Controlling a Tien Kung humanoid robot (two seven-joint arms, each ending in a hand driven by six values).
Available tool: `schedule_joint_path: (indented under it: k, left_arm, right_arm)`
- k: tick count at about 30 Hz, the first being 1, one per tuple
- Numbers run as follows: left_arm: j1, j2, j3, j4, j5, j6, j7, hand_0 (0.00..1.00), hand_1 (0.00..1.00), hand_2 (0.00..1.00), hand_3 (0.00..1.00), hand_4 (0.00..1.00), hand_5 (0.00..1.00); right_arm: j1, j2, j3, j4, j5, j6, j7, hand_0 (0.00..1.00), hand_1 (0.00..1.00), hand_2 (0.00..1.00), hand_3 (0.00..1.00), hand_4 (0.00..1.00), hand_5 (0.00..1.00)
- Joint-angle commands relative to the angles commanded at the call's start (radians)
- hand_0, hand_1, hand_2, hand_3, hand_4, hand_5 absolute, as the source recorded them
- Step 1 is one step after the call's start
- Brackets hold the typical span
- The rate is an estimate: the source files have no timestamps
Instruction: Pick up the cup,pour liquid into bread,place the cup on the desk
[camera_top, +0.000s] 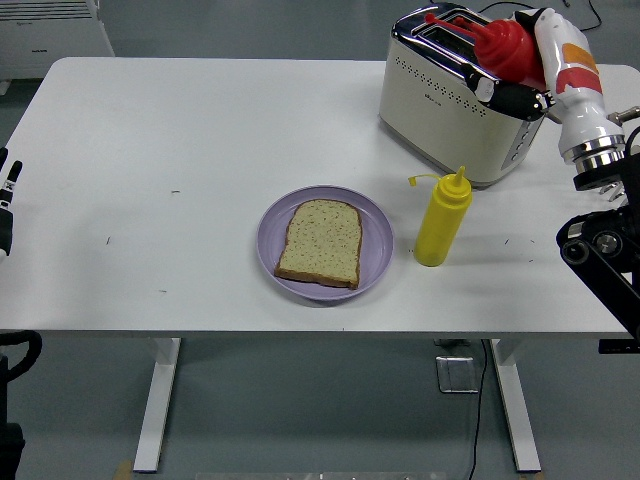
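— Right robot hand (520, 85)?
— Clamped around red squeeze bottle (508, 47), raised over toaster (468, 92), bottle tipped, nozzle pointing left.
— Left robot hand (8, 205)?
— Resting at left bench (180, 130) edge, fingers unreadable.
— Nearest on bench?
— Bread slice (320, 241) on purple plate (376, 235); just right, upright yellow squeeze bottle (441, 219). Behind, toaster.

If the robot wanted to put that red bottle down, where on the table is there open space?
The widest bare stretch of the white table is its left half, left of the lilac plate holding the bread slice. The right side is crowded: the cream toaster, the yellow squeeze bottle and the right hand holding the red squeeze bottle.
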Motion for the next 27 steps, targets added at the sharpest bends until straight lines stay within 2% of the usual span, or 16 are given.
schedule_joint_path:
  k: [3, 9, 12, 17, 27]
  left_arm:
    - [0.001, -0.001, -0.003, 0.000, 0.000, 0.000, 0.000, 0.836, 0.849, 0.866, 0.748, 0.666, 0.998]
    - [0.001, -0.002, -0.005, 0.000, -0.001, 0.000, 0.000, 0.840, 0.846, 0.864, 0.746, 0.666, 0.998]
    - [0.002, -0.003, -0.008, 0.000, -0.001, 0.000, -0.001, 0.840, 0.846, 0.864, 0.746, 0.666, 0.998]
    - [0.002, -0.001, -0.011, 0.000, -0.001, 0.000, -0.001, 0.840, 0.845, 0.862, 0.743, 0.664, 0.998]
    - [0.001, 0.000, -0.010, 0.000, -0.002, 0.001, -0.001, 0.835, 0.846, 0.861, 0.739, 0.664, 0.998]
  right_arm:
    - [0.077, -0.004, -0.090, -0.018, -0.124, 0.050, -0.030, 0.002, 0.051, 0.216, 0.327, 0.784, 0.116]
    - [0.202, 0.007, -0.313, -0.021, -0.370, 0.094, -0.038, 0.002, 0.047, 0.212, 0.326, 0.780, 0.117]
    - [0.228, 0.014, -0.397, -0.034, -0.375, 0.107, -0.041, 0.002, 0.047, 0.212, 0.326, 0.780, 0.117]
    - [0.256, -0.004, -0.405, -0.047, -0.375, 0.121, -0.044, 0.002, 0.045, 0.211, 0.327, 0.775, 0.116]
    - [0.243, -0.020, -0.268, -0.052, -0.375, 0.116, -0.053, 0.006, 0.056, 0.225, 0.334, 0.764, 0.120]
